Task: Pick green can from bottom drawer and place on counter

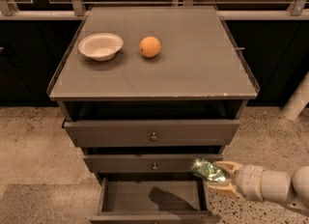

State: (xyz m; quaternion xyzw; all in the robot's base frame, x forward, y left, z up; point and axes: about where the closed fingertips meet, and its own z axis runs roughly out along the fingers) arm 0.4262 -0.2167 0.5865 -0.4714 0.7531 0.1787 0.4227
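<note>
My gripper [218,175] is at the lower right, level with the middle drawer's front, shut on the green can [206,170]. The can lies tilted in the fingers, above the right end of the open bottom drawer [152,196]. The drawer's inside is bare, with the arm's shadow on its floor. The counter [193,68] is the flat grey-brown top of the cabinet, well above the gripper.
A white bowl [100,46] and an orange [150,47] sit on the counter's back left. The top drawer [152,132] and middle drawer [153,162] are pulled out slightly. A white post [297,100] stands at the right. Speckled floor surrounds the cabinet.
</note>
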